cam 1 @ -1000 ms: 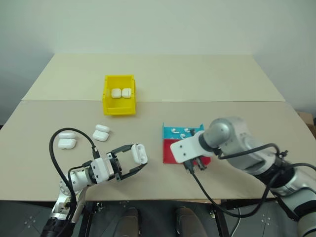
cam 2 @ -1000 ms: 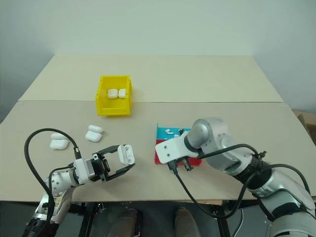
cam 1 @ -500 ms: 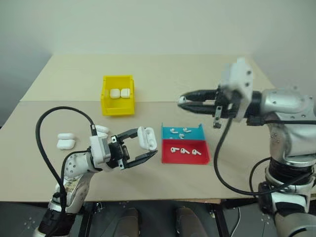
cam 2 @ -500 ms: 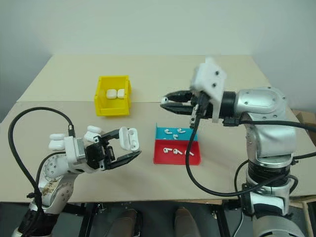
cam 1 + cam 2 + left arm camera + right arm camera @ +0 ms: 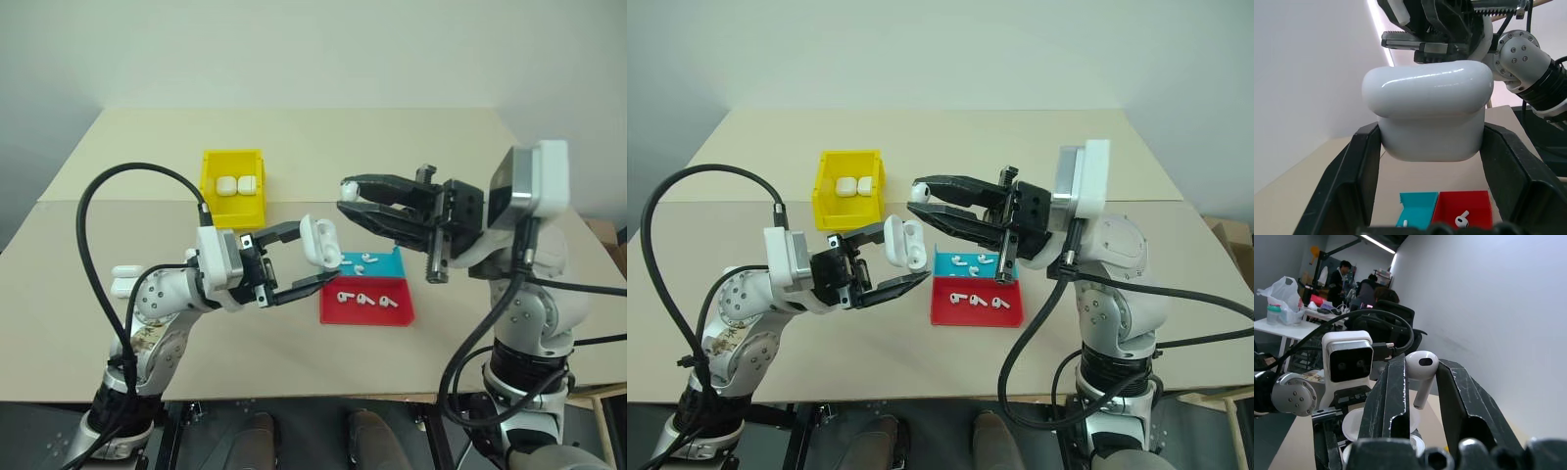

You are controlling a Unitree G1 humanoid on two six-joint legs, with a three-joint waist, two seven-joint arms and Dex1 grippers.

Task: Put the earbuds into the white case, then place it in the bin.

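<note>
My left gripper [image 5: 315,253] is shut on the white case [image 5: 318,242] and holds it in the air over the table, lid flipped open. In the left wrist view the case [image 5: 1427,115] sits between both black fingers. My right gripper [image 5: 342,194] points across at the case from just above it. It is shut on one of the earbuds [image 5: 1421,370], pinched bud end up between its fingers [image 5: 1393,391]. More earbuds [image 5: 364,298] lie in the trays below. The yellow bin [image 5: 233,217] stands at the back left with two closed cases [image 5: 239,184] inside.
A blue tray [image 5: 384,264] and a red tray [image 5: 372,313] sit side by side under the right gripper. Two loose white cases [image 5: 125,280] lie at the left of the table. The right wrist view has people at desks in the room behind.
Both arms rose. The left gripper carried the case up and to the right. The right gripper swung up from over the trays and now points left at the case.
</note>
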